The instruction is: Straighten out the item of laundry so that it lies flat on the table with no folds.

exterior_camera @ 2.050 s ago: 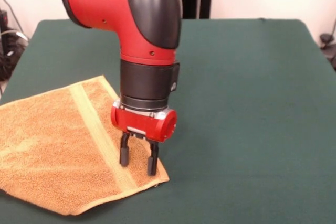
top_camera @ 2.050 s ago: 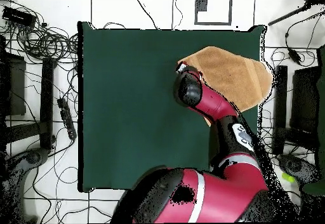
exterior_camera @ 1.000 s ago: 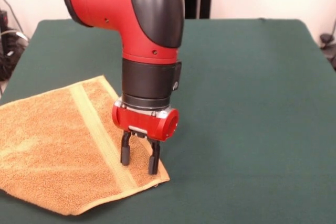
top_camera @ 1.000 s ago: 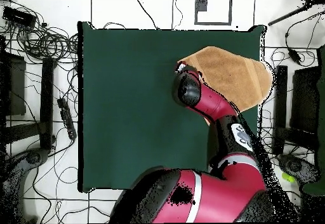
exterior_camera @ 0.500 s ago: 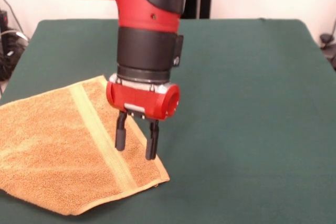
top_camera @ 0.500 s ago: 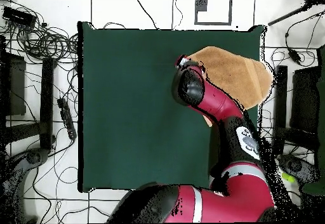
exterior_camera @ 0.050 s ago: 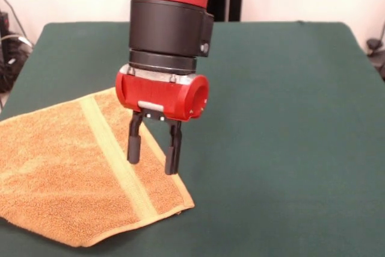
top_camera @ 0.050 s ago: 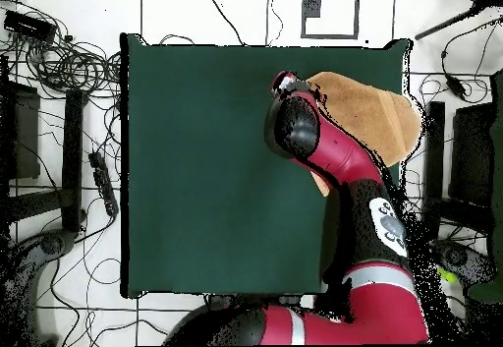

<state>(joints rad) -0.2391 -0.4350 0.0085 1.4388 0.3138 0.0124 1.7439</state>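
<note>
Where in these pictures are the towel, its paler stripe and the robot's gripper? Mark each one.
towel [exterior_camera @ 0.050 s ago: 54, 167], front view, on the plain terry surface.
paler stripe [exterior_camera @ 0.050 s ago: 114, 151], front view, midway along the woven band.
gripper [exterior_camera @ 0.050 s ago: 151, 157], front view, midway between its open fingertips.

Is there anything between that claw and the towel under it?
Nothing. In the front view the open claw hangs above the towel near its corner, with only air between them.

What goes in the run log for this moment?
gripper: open, empty, above towel edge | orange-tan terry-cloth towel: flat on green felt table
</note>
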